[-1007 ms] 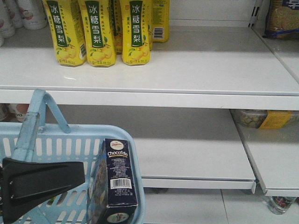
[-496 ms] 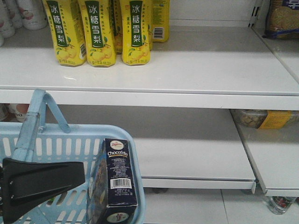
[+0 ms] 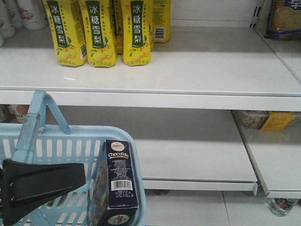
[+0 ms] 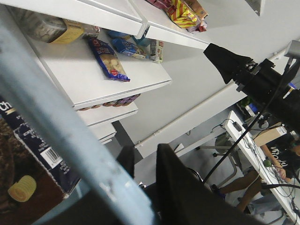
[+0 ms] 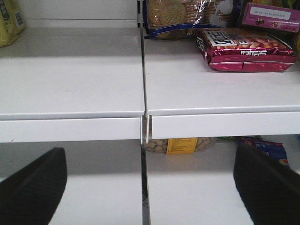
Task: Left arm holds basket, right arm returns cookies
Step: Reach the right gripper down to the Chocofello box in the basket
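Below the white shelf [image 3: 197, 70], the basket [image 3: 70, 130] sits at seven o'clock of the front view, its handle clamped in the left gripper [image 3: 44, 183], the cookies [image 3: 117, 181] stand upright inside against its three o'clock wall, and the right gripper [image 5: 147, 157] is spread wide and empty.

1. Exterior front-facing view: looks straight ahead and slightly down at the white shelving [image 3: 188, 70] from in front, at middle range. The basket [image 3: 80, 128] and left gripper [image 3: 47, 183] crowd the lower left corner, very near.
2. Left wrist view: strongly rolled, right against the blurred basket handle [image 4: 56, 126]. It faces past the shelves toward the right arm [image 4: 265, 86].
3. Right wrist view: level and close to the shelf front edge [image 5: 70, 129]. The right gripper [image 5: 150, 187] fingers [image 5: 33, 187] frame the bottom corners.
4. Shared: the yellow-labelled clear tub [image 3: 263, 120] appears in all three views, the Chocofello box [image 3: 117, 179] in the first two.
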Motion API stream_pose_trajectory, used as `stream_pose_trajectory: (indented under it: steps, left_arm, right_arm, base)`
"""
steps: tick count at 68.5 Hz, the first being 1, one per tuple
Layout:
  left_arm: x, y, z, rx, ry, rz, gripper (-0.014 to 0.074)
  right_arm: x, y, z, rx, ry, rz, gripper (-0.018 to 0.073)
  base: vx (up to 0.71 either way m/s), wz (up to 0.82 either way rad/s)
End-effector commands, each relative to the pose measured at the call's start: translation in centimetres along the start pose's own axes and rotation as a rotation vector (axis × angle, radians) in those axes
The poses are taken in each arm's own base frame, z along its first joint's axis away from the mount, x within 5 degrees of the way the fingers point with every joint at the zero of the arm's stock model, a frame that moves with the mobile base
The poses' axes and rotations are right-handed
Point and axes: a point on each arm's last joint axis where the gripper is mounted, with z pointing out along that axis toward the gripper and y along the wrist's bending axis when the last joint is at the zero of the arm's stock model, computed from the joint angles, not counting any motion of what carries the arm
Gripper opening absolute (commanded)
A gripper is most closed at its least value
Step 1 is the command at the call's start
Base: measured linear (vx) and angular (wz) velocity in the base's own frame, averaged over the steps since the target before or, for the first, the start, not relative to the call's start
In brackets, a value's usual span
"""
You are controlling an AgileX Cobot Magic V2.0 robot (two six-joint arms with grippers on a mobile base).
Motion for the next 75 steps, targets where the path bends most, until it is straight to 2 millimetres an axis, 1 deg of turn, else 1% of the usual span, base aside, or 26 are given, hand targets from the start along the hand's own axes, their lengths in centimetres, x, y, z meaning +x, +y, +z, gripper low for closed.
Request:
stream_pose_trajectory:
  steps: [1, 9, 16, 21, 22, 28, 29, 35, 36, 42, 43, 47, 51, 56, 59, 62, 69, 75]
  left_arm:
    - [-0.9, -1.2, -0.4, 0.058, -0.067, -0.014, -0.0006]
    - [-0.9, -1.2, -0.4, 0.058, -0.067, -0.014, -0.0006]
    - [-0.9, -1.2, -0.4, 0.058, -0.067, -0.014, -0.0006]
    - [-0.9, -1.2, -0.4, 0.058, -0.067, -0.014, -0.0006]
    - [-0.9, -1.2, -0.4, 0.058, -0.067, -0.014, -0.0006]
    - [-0.9, -1.2, -0.4, 0.058, -0.067, -0.014, -0.0006]
    - [-0.9, -1.2, -0.4, 0.058, -0.067, -0.014, -0.0006]
    - [-0.9, -1.2, -0.4, 0.058, -0.067, -0.014, -0.0006]
    - [-0.9, -1.2, -0.4, 0.058, -0.067, -0.014, -0.0006]
    - [-0.9, -1.2, -0.4, 0.058, -0.067, -0.014, -0.0006]
    - [-0.9, -1.2, -0.4, 0.058, -0.067, -0.014, -0.0006]
    - [-0.9, -1.2, -0.4, 0.058, -0.067, -0.014, -0.0006]
    - [-0.9, -1.2, -0.4, 0.058, -0.067, -0.014, -0.0006]
    - [-0.9, -1.2, -0.4, 0.058, -0.067, -0.014, -0.0006]
    - [-0.9, -1.2, -0.4, 0.058, -0.067, -0.014, -0.0006]
    - [-0.9, -1.2, -0.4, 0.058, -0.067, -0.014, -0.0006]
    - [-0.9, -1.2, -0.4, 0.058, -0.067, -0.014, -0.0006]
    - [-0.9, -1.2, -0.4, 0.058, -0.067, -0.014, -0.0006]
  right_arm:
    - [-1.7, 0.0, -0.3, -0.002, -0.113, 0.004, 0.0701]
    - [-2.6, 0.4, -0.4, -0.049, -0.187, 0.061, 0.0664]
    - [-3.5, 1.1, 0.7, -0.128, -0.128, 0.115, 0.0624]
    - [-4.3, 1.9, 1.9, -0.204, -0.042, 0.109, 0.0601]
    - [-4.4, 2.1, 2.5, -0.223, -0.014, 0.106, 0.0598]
    - [-5.6, 3.6, 4.2, -0.379, 0.104, 0.099, 0.0586]
    - [-5.7, 3.9, 4.9, -0.408, 0.129, 0.1, 0.0586]
    - [-6.8, 5.9, 6.8, -0.57, 0.209, 0.119, 0.0586]
    - [-6.9, 6.2, 7.4, -0.59, 0.23, 0.123, 0.0586]
    - [-7.4, 8.4, 9.0, -0.683, 0.308, 0.12, 0.0586]
    - [-7.4, 8.8, 9.5, -0.691, 0.331, 0.124, 0.0586]
    - [-7.4, 10.5, 10.3, -0.734, 0.371, 0.117, 0.0586]
    - [-7.0, 12.7, 10.9, -0.779, 0.407, 0.094, 0.0586]
    - [-6.5, 15.7, 11.1, -0.83, 0.431, 0.071, 0.0586]
    - [-6.0, 17.4, 11.4, -0.828, 0.451, 0.091, 0.0586]
    - [-5.4, 19.0, 11.3, -0.831, 0.472, 0.097, 0.0586]
    - [-4.0, 21.6, 11.5, -0.792, 0.498, 0.089, 0.0586]
    - [-3.2, 23.3, 11.1, -0.779, 0.502, 0.073, 0.0586]
  base:
    - [0.0, 0.0]
    - [0.0, 0.0]
    - [0.0, 0.0]
    - [0.0, 0.0]
    - [0.0, 0.0]
    - [0.0, 0.0]
    - [0.0, 0.0]
    - [0.0, 0.0]
    - [0.0, 0.0]
    - [0.0, 0.0]
    - [0.0, 0.0]
    - [0.0, 0.0]
    - [0.0, 0.0]
    - [0.0, 0.0]
    - [0.0, 0.0]
    - [0.0, 0.0]
    - [0.0, 0.0]
    - [0.0, 0.0]
